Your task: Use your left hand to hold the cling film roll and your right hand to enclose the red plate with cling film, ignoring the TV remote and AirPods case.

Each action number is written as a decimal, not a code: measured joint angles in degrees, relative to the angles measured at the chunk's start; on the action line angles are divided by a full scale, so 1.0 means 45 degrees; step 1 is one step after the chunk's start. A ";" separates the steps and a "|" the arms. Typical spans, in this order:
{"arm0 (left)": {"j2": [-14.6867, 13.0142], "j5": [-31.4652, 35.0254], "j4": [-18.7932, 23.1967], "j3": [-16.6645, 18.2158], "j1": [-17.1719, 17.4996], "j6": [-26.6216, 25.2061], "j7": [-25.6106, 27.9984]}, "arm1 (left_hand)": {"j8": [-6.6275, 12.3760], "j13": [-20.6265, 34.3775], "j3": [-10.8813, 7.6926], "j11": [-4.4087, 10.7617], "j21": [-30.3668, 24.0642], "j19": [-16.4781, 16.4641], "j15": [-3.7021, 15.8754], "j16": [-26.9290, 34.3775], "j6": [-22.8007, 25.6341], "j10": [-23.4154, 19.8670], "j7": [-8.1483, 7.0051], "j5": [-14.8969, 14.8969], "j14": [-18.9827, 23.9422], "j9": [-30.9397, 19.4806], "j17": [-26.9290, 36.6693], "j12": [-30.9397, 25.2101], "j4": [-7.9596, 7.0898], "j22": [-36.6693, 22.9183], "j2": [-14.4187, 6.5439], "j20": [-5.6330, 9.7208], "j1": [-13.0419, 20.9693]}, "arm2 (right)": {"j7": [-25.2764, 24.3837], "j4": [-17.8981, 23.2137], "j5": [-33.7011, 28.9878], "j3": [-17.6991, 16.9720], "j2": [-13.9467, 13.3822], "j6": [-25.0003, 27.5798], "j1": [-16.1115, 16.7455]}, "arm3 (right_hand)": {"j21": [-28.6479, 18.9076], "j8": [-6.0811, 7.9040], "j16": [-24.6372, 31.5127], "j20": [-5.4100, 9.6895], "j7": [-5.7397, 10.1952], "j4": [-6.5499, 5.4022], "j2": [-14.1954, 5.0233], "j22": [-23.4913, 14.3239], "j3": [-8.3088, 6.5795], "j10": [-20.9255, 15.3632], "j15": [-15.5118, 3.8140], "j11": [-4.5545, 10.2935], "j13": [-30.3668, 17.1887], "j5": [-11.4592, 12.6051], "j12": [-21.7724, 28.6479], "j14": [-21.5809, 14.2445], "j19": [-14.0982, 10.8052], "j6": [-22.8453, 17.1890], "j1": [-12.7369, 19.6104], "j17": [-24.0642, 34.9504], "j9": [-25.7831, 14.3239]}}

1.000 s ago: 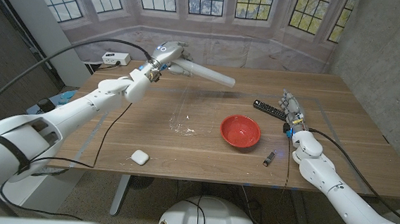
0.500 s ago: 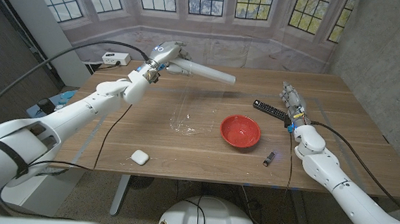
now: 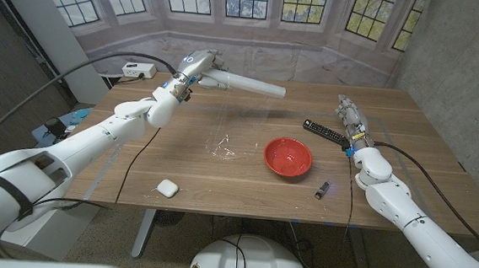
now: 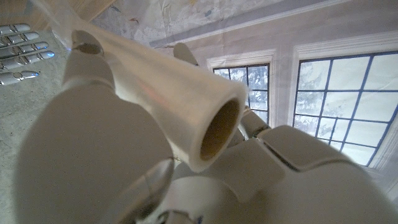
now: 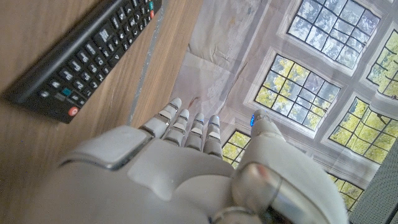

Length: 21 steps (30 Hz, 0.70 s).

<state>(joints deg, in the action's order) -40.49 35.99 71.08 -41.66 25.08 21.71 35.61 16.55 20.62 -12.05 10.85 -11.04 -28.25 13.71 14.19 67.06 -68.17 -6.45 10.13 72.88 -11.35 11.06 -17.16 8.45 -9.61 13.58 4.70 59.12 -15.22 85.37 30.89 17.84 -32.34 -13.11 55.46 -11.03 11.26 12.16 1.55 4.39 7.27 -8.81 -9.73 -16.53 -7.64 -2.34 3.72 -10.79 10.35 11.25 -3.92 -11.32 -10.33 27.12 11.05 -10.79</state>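
Note:
My left hand (image 3: 198,68) holds the cling film roll (image 3: 247,86) up above the table's far left part, the roll pointing toward the right. In the left wrist view the same roll (image 4: 180,99) lies in my left hand (image 4: 93,155), its open end facing the camera. A clear sheet of film (image 3: 223,129) hangs from the roll down to the table, crumpled where it lands. The red plate (image 3: 288,157) sits right of the film's end. My right hand (image 3: 350,118) is raised at the right, fingers straight and empty, beside the TV remote (image 3: 324,131); in its wrist view the hand (image 5: 180,162) is near the remote (image 5: 81,56).
A white AirPods case (image 3: 166,187) lies near the front left edge. A small dark object (image 3: 323,189) lies in front of the plate. A power strip (image 3: 139,70) sits on the table's back corner at far left. The table's right edge (image 3: 449,165) is close to my right arm.
My right hand has risen. The left hand has shifted the roll slightly to the right.

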 measured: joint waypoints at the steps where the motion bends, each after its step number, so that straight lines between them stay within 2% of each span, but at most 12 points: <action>1: -0.0004 -0.0037 0.0029 0.0032 0.0034 0.0020 -0.0001 | -0.0003 0.0000 0.0000 0.0000 0.0000 0.0000 0.0000 -0.0008 0.0000 0.0000 0.0000 0.0000 0.0000 0.0000 0.0000 0.0000 0.0000 0.0000 0.0003 0.0000 0.0003 | -0.0016 0.0021 -0.0027 0.0000 -0.0009 0.0013 0.0005 | 0.0000 0.0000 0.0000 0.0000 0.0000 0.0000 0.0000 0.0000 0.0000 0.0000 0.0000 0.0000 0.0000 0.0000 0.0000 0.0000 0.0000 0.0000 0.0000 0.0000 0.0000; 7: -0.0045 -0.0383 0.0188 0.0189 0.0207 0.0222 0.0004 | -0.0008 -0.0001 0.0000 0.0000 0.0000 0.0000 0.0000 -0.0048 -0.0001 0.0000 -0.0002 0.0000 -0.0001 0.0000 -0.0001 0.0048 0.0000 0.0000 0.0003 0.0000 0.0003 | -0.0061 0.0171 -0.0107 -0.0001 -0.0073 0.0045 0.0046 | 0.0000 0.0000 0.0000 0.0000 0.0000 0.0000 0.0000 0.0000 0.0000 0.0000 0.0000 0.0000 0.0000 0.0000 0.0000 0.0000 0.0000 0.0000 0.0000 0.0000 0.0000; 8: -0.0149 -0.0457 0.0537 0.0481 0.0570 0.0259 0.0015 | -0.0008 -0.0001 0.0000 0.0000 0.0000 0.0000 0.0003 -0.0048 -0.0001 0.0000 -0.0002 0.0000 0.0003 0.0000 -0.0001 0.0048 0.0000 0.0000 0.0003 0.0000 0.0003 | -0.0120 0.0200 -0.0228 0.0004 -0.0082 0.0068 0.0055 | 0.0000 0.0000 0.0000 0.0000 0.0000 0.0000 0.0000 0.0000 0.0000 0.0000 0.0000 0.0000 0.0000 0.0000 0.0000 0.0000 0.0000 0.0000 0.0000 0.0000 0.0001; 13: -0.0231 -0.0662 0.0806 0.0670 0.0816 0.0326 0.0049 | -0.0037 -0.0002 0.0000 0.0000 0.0000 0.0000 0.0025 -0.0048 -0.0001 0.0000 -0.0003 0.0000 0.0025 0.0002 -0.0001 0.0048 0.0000 0.0000 0.0002 0.0000 0.0002 | -0.0137 0.0265 -0.0286 0.0021 -0.0101 0.0071 0.0072 | 0.0000 0.0000 0.0000 0.0000 0.0000 0.0000 0.0000 0.0000 0.0000 0.0000 0.0000 -0.0001 0.0000 0.0000 0.0000 0.0000 0.0000 0.0000 0.0000 0.0000 0.0031; 14: -0.0327 -0.0689 0.1156 0.0894 0.1115 0.0326 0.0052 | -0.0039 -0.0002 0.0000 0.0000 0.0000 0.0000 0.0025 -0.0048 -0.0002 0.0000 -0.0003 0.0000 0.0024 0.0002 -0.0001 0.0048 0.0000 0.0000 0.0001 0.0000 0.0001 | -0.0149 0.0273 -0.0343 0.0023 -0.0102 0.0071 0.0075 | 0.0000 0.0000 0.0000 0.0000 0.0000 0.0000 0.0000 0.0000 0.0000 0.0000 0.0000 -0.0001 0.0000 0.0000 0.0000 0.0000 0.0000 0.0000 0.0000 0.0000 0.0031; 21: -0.0568 -0.0866 0.2008 0.1462 0.1842 0.0333 0.0081 | -0.0083 0.0059 0.0000 0.0000 0.0000 0.0000 0.0024 -0.0097 0.0022 0.0001 0.0020 0.0000 0.0024 0.0005 -0.0001 0.0096 0.0000 0.0000 -0.0008 0.0000 -0.0008 | -0.0166 0.0322 -0.0430 0.0041 -0.0104 0.0064 0.0102 | 0.0000 0.0000 0.0000 0.0000 0.0000 0.0000 0.0000 0.0000 0.0000 0.0001 0.0046 -0.0001 0.0000 0.0000 0.0000 -0.0046 0.0000 0.0000 0.0000 0.0000 0.0031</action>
<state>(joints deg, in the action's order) -43.05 32.09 80.12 -35.08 33.36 23.21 35.97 16.18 20.88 -12.05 10.85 -11.04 -28.25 13.82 13.75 67.16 -68.17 -6.36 10.13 72.99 -11.33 11.06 -16.73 8.45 -9.61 13.55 4.70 59.08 -15.97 86.82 28.95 18.02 -32.81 -12.82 55.92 -11.03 11.26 12.16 1.55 4.40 7.26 -8.80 -9.73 -16.53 -7.64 -2.13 3.72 -10.79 10.35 11.25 -4.12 -11.32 -10.33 27.13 11.05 -10.65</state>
